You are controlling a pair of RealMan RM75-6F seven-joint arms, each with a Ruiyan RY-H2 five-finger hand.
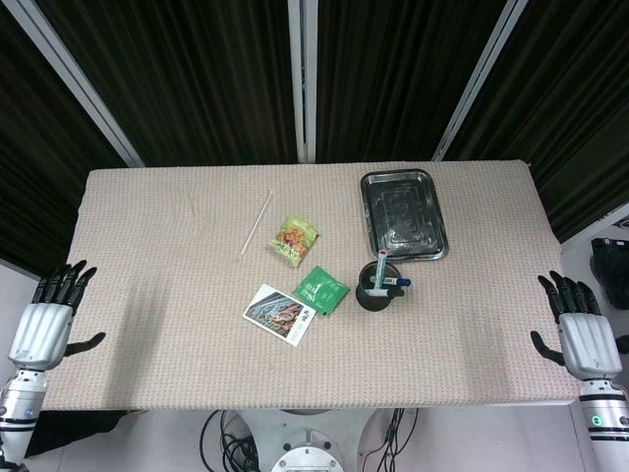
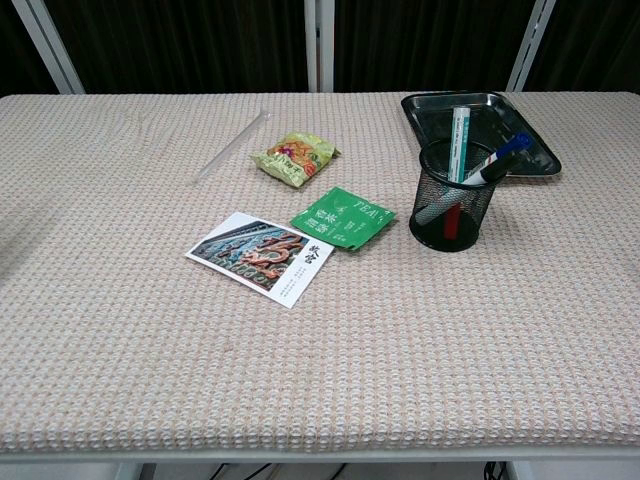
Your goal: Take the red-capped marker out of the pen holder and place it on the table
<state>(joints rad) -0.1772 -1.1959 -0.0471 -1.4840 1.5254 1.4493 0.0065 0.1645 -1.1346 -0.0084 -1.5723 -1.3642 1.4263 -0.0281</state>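
Note:
A black mesh pen holder (image 1: 377, 292) (image 2: 450, 205) stands right of the table's centre, just in front of the metal tray. It holds a white pen with green stripes (image 2: 460, 135) standing upright, its red lower end showing through the mesh low in the holder, and a blue-capped marker and a black-capped marker, both leaning right. My left hand (image 1: 45, 322) hangs beside the table's left edge, fingers spread and holding nothing. My right hand (image 1: 580, 329) is at the right edge, also spread and holding nothing. Both are far from the holder, and neither shows in the chest view.
A metal tray (image 1: 371, 222) (image 2: 535, 148) lies behind the holder. A green tea sachet (image 1: 321, 289) and a postcard (image 1: 279, 314) lie left of it. Farther back are a snack packet (image 1: 295, 239) and a thin clear stick (image 1: 257, 223).

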